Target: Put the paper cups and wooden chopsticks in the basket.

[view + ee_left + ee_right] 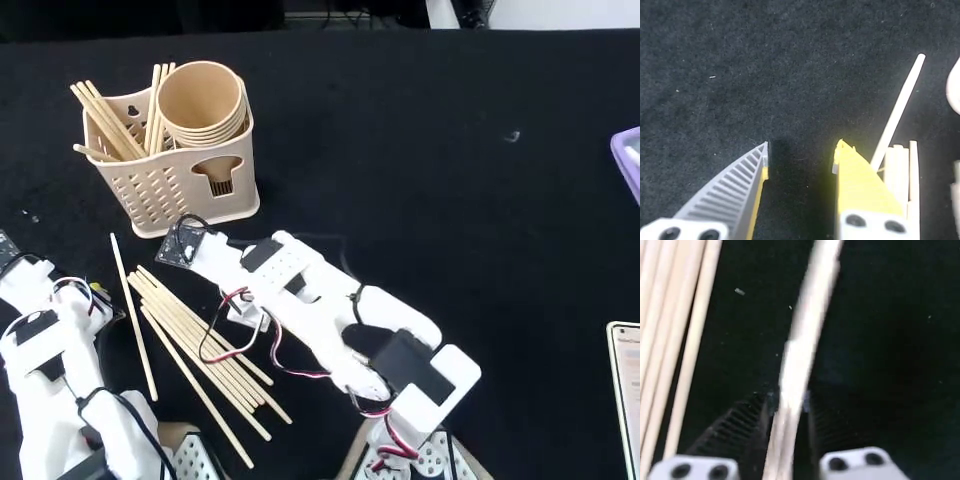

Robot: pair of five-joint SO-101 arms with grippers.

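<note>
One purple tray point(628, 160) and white card point(627, 390) at right edge. Lower left, loose wooden chopsticks point(200, 350) slanting upper-left to lower-right below beige slotted basket point(170, 190); right gripper point(787, 400) clamped on a few chopsticks, left gripper point(801, 150) spread.

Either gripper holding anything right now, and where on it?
Right gripper is shut on a few wooden chopsticks, pinched along their shafts. Left gripper is open, holding nothing.

Overhead view, wrist views close, sharing chopsticks point(205, 355)
</note>
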